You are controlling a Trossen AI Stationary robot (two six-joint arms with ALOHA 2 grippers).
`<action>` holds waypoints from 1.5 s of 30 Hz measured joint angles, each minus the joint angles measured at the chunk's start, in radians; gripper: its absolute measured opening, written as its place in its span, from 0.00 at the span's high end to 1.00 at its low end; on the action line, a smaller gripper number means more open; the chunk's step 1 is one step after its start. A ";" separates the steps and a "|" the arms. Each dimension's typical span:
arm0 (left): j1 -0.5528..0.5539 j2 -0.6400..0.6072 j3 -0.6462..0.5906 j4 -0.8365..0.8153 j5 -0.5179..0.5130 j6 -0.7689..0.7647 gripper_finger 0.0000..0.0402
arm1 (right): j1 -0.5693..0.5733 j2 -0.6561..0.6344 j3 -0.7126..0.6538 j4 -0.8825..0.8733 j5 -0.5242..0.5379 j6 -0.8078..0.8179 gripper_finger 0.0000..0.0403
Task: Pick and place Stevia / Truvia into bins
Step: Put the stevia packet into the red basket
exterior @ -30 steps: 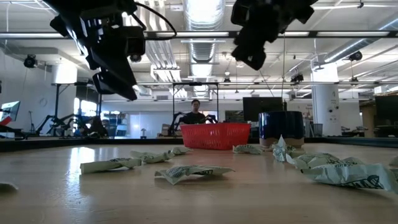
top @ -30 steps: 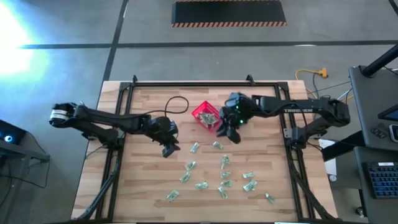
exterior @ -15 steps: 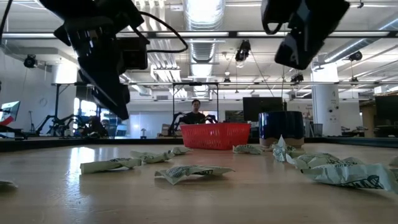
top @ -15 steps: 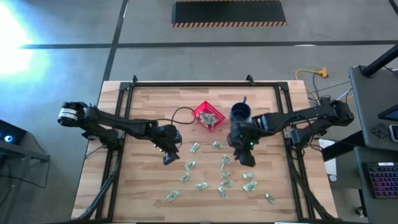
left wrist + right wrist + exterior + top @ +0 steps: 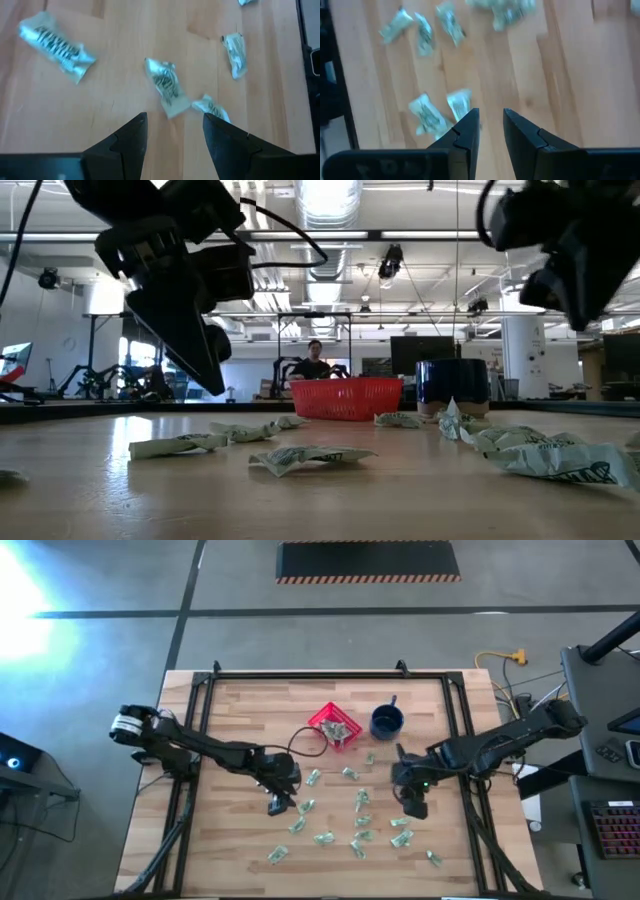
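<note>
Several pale green and white Stevia / Truvia sachets (image 5: 361,800) lie flat and scattered on the near half of the wooden table. A few more lie in the red basket (image 5: 322,720) at the far middle. My left gripper (image 5: 278,804) hovers open above the table, left of a sachet (image 5: 306,806). In its wrist view that sachet (image 5: 167,87) lies just beyond the fingertips. My right gripper (image 5: 412,808) hangs above the table right of the scatter, open by a narrow gap (image 5: 490,117) with nothing in it. Two sachets (image 5: 460,102) lie beside its fingers.
A dark blue mug (image 5: 386,721) stands right of the basket. A black cable (image 5: 285,708) loops over the far left of the table. A metal frame (image 5: 460,740) runs along the table's sides. Bare wood lies at the near left (image 5: 200,840).
My right gripper has swung away from the red basket toward the table's near right, coming down and tipping steeper, and now hangs over the right side of the scatter. My left gripper has moved right and down toward the sachets. No sachet has moved.
</note>
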 joint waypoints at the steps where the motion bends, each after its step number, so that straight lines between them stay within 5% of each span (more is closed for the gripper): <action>1: -0.002 0.011 0.003 0.009 0.000 -0.003 0.56 | 0.006 -0.022 -0.024 -0.001 0.001 0.032 0.81; 8: -0.023 0.088 0.033 0.034 -0.008 -0.006 0.56 | 0.057 -0.190 -0.171 0.034 0.003 0.227 0.82; 16: -0.074 0.144 0.086 0.033 -0.137 -0.001 0.56 | 0.140 -0.365 -0.256 0.049 0.124 0.362 0.81; 34: -0.148 0.221 0.101 0.023 -0.278 -0.004 0.57 | 0.173 -0.454 -0.280 0.040 0.181 0.324 0.83; 39: -0.151 0.219 0.103 0.017 -0.329 -0.005 0.66 | 0.173 -0.454 -0.281 0.039 0.181 0.324 0.84; 45: -0.149 0.215 0.101 0.008 -0.347 -0.002 0.90 | 0.173 -0.453 -0.281 0.040 0.181 0.332 0.84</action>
